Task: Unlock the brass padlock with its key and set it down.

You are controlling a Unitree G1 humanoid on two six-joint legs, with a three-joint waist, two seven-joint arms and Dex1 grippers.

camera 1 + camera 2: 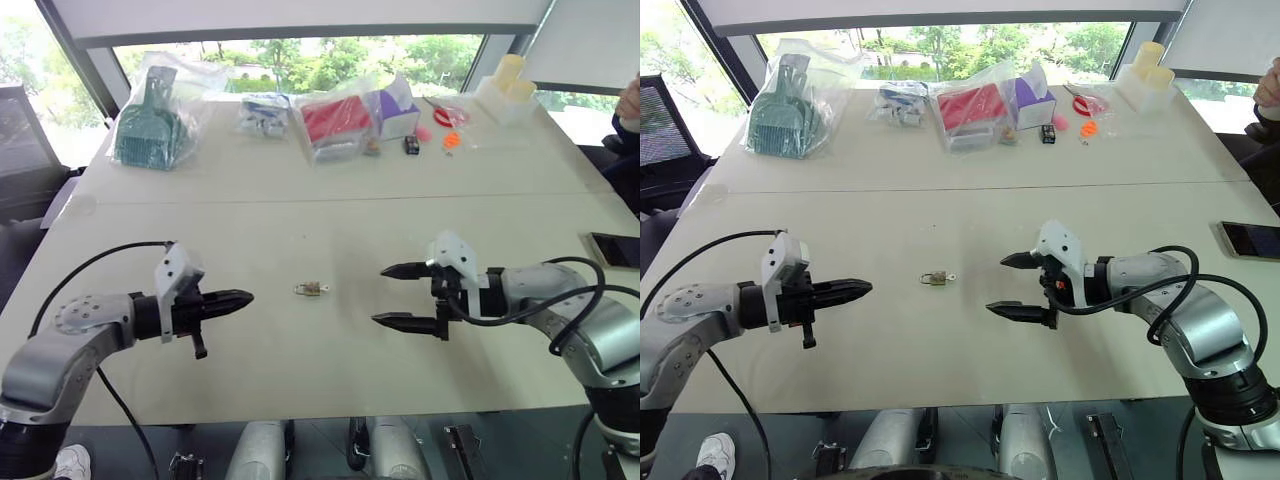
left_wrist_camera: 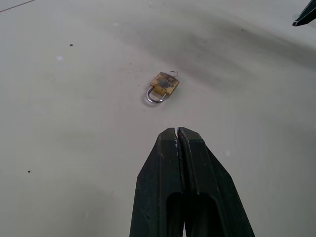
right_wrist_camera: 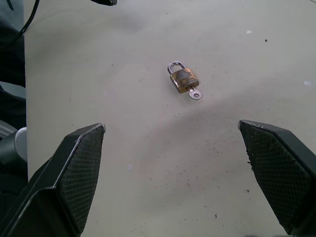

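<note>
Now left fingers (image 2: pixel 170 148) pressed together, right fingers (image 3: pixel 79 163) spread wide, both empty.

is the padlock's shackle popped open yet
No, the brass padlock lies on the table with its shackle closed and the key in its base.

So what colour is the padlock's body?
Yellowish brass with darker tarnished patches, on the brass padlock; its shackle is silvery. Best seen in the right wrist view.

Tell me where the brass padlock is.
In the head views the brass padlock lies flat on the table, between the left gripper and right gripper, touching neither.
</note>
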